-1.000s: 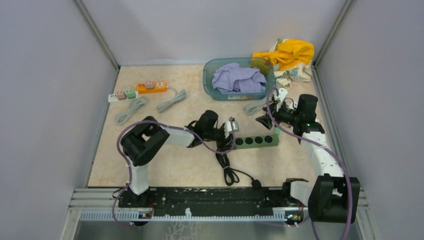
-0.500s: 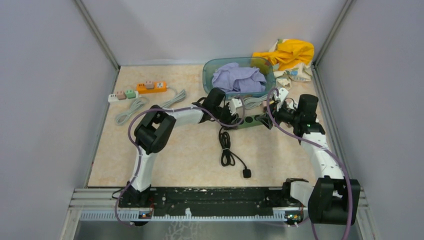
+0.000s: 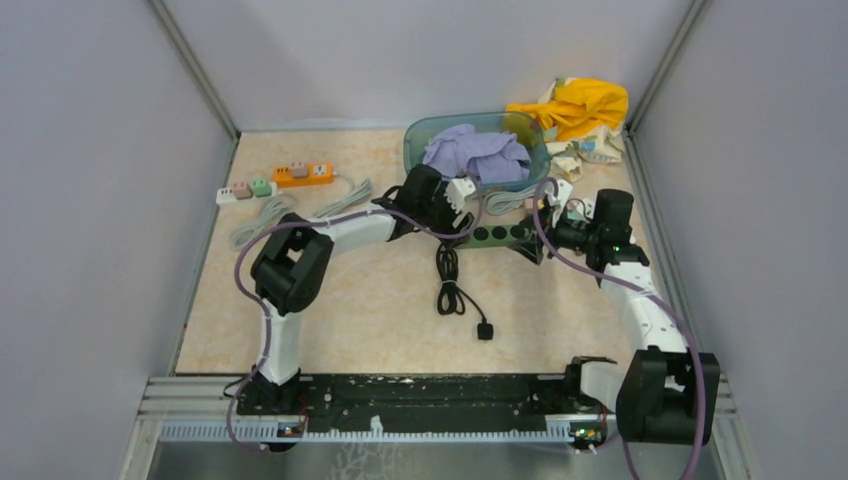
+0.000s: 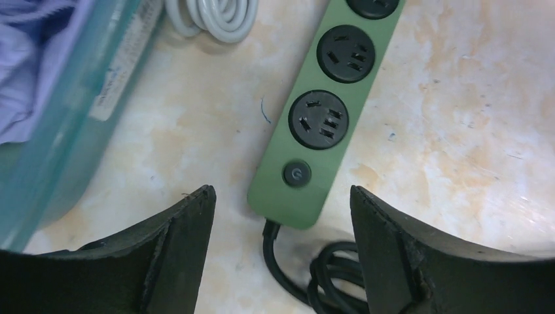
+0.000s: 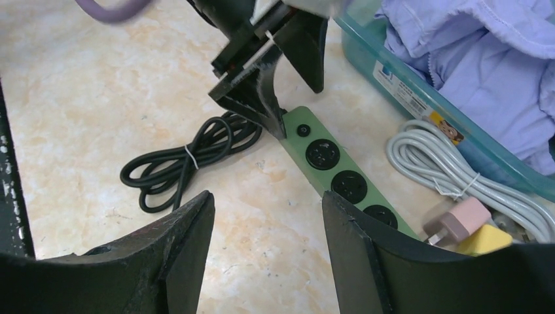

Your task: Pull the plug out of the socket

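The green power strip [image 3: 503,235] lies flat just in front of the basket; its round black sockets that show are empty. It also shows in the left wrist view [image 4: 322,124] and the right wrist view [image 5: 334,171]. My left gripper [image 4: 281,191] is open, its fingers either side of the strip's switch end, gripping nothing. My right gripper [image 5: 267,196] is open above the strip. A pink plug [image 5: 458,220] on a coiled grey cable [image 5: 438,173] lies at the strip's far end. The strip's black cord [image 3: 450,292] trails toward me.
A teal basket [image 3: 413,152] with lilac cloth stands right behind the strip. Yellow and white cloth [image 3: 580,105] lies at the back right corner. An orange power strip [image 3: 303,174], a white one [image 3: 245,190] and grey cables [image 3: 345,200] lie at the back left.
The left gripper and the green strip have moved from mid-table back to the basket, dragging the black cord along. The right arm has barely moved.
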Robot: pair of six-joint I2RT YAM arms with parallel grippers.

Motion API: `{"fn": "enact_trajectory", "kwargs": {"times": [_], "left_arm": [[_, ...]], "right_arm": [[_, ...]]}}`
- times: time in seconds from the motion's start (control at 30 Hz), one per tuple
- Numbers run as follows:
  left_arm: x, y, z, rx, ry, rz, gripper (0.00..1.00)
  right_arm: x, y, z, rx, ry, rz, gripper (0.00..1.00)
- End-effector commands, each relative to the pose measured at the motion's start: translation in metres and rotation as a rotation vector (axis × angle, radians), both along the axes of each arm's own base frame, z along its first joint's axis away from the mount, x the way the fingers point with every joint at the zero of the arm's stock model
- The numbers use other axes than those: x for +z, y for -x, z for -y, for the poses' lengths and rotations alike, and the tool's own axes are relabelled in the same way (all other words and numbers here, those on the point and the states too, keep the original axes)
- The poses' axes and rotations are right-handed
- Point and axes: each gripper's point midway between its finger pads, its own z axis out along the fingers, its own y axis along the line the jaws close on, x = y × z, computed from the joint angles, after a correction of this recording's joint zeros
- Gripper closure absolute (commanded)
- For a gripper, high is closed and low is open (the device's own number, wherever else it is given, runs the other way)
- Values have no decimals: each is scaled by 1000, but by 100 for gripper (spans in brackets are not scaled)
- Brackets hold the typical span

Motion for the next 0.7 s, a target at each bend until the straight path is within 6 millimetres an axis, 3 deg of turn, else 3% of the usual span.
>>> {"fn": "enact_trajectory", "kwargs": {"times": [0.0, 0.23, 0.33, 0.43, 0.67], "left_arm": [[63, 0, -8, 39, 117, 109, 20], [89, 43, -45, 86, 231, 97, 20], [85, 63, -70, 140, 260, 46, 21], [93, 77, -92, 189, 314, 55, 20], [69, 109, -130, 327, 375, -25, 20]], "right_arm": [[27, 2, -10, 94, -23, 95, 39], [26, 5, -14, 118, -24, 99, 39], [25, 7, -15, 125, -24, 100, 39], [25, 7, -16, 130, -23, 103, 39], [24, 8, -17, 134, -21, 99, 39]]}}
